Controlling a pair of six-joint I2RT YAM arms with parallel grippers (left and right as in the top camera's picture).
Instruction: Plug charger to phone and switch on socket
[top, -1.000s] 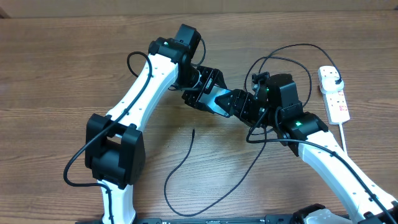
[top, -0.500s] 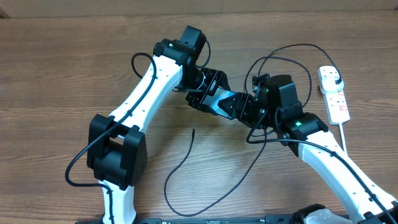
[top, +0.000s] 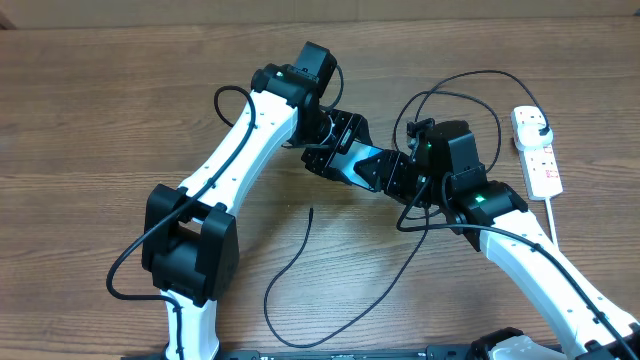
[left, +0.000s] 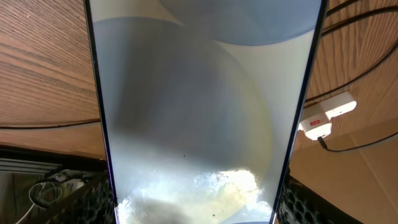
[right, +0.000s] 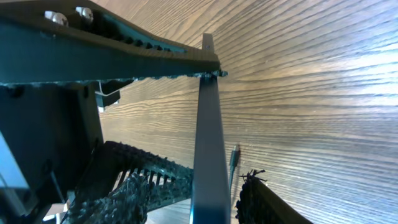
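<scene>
- Seen from overhead, the phone (top: 355, 166) shows only as a small cyan strip near the middle of the table (top: 100, 120), between the two tools.
- The left tool (top: 335, 150) is at the phone's upper left side, and the right tool (top: 392, 177) is at its lower right side.
- The charger (top: 290, 262) lies in a loose curve on the table, and its free tip is just below the phone, apart from it.
- The charger's other end loops behind the right arm to a black plug in the socket (top: 540, 160).
- The socket lies at the right edge of the table, well apart from the phone, with a white cord (top: 553, 215) going down from it.
- From the left wrist, the phone (left: 199, 112) fills the middle of the view with a pale screen.
- The ribbed fingers (left: 99, 202) of the left tool press on both long edges, so this tool is closed on the phone.
- The socket (left: 326, 115) with red marks is visible at the right, on the table.
- From the right wrist, the phone (right: 208, 143) is edge-on and upright in the picture.
- The upper finger (right: 124, 53) of the left tool touches the phone near its top end with its toothed tip.
- The lower end is lost among dark ribbed parts, so I cannot tell if the right tool clamps the phone.
</scene>
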